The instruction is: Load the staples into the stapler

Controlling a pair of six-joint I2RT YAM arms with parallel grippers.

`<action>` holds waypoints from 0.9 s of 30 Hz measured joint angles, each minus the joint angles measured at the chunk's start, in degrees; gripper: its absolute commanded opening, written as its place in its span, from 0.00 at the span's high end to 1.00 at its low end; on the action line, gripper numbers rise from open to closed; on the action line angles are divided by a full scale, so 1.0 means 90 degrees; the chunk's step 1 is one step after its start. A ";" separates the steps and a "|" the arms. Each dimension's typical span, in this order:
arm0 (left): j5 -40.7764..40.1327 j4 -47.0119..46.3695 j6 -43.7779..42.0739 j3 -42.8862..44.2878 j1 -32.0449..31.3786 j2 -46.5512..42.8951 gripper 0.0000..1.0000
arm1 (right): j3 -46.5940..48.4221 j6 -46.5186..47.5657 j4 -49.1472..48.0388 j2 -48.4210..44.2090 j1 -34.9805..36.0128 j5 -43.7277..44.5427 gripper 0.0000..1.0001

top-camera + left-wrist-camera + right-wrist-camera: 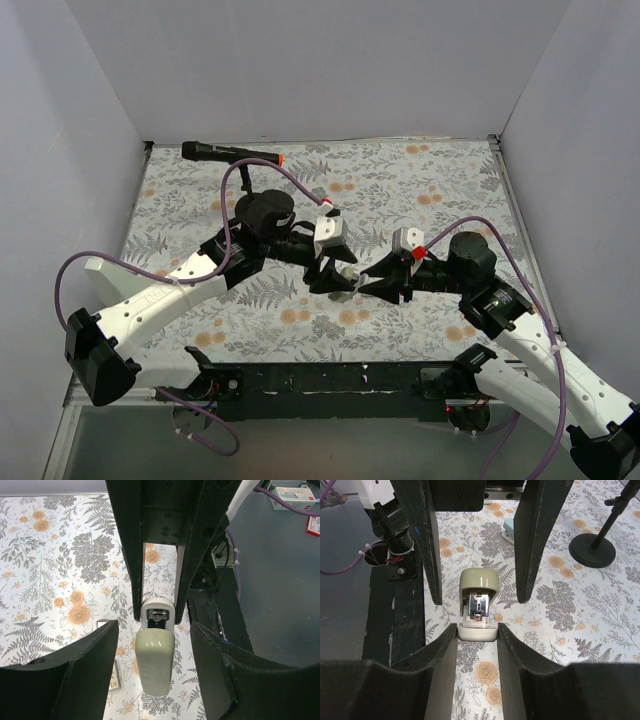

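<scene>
The pale olive-green stapler (479,582) hangs above the floral cloth at mid-table (347,280), its lid raised and silver metal showing inside. My right gripper (477,630) is shut on the stapler's base end. Facing it, my left gripper (154,645) is open, with its fingers (432,555) on either side of the lid (155,662) and a gap on each side. A small whitish staples box (116,679) lies on the cloth, partly hidden by my left finger. No loose block of staples shows.
A black stand with a round base (592,550) rises at the back left (262,210). A light blue bar (509,530) lies on the cloth beyond the stapler. The black near edge of the table (320,378) runs below both grippers. White walls close three sides.
</scene>
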State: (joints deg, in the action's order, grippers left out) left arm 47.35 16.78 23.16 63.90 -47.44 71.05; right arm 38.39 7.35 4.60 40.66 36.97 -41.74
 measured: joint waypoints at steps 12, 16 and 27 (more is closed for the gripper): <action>0.0168 0.0248 -0.0100 0.0051 0.0005 0.0019 0.68 | 0.0000 0.0017 0.0005 -0.0002 0.0002 0.0019 0.99; 0.0155 0.0257 -0.0131 0.0063 0.0022 0.0051 0.90 | 0.0000 0.0017 0.0022 -0.0002 0.0024 0.0036 0.99; 0.0381 -0.0418 0.0236 -0.0398 0.0590 -0.0447 1.00 | -0.0032 0.0017 -0.0097 -0.0282 0.0039 0.0359 0.99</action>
State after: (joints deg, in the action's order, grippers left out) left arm 50.78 13.02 25.28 60.31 -42.13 67.02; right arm 38.11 7.51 3.73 38.13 37.32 -38.50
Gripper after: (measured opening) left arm 0.319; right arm 0.410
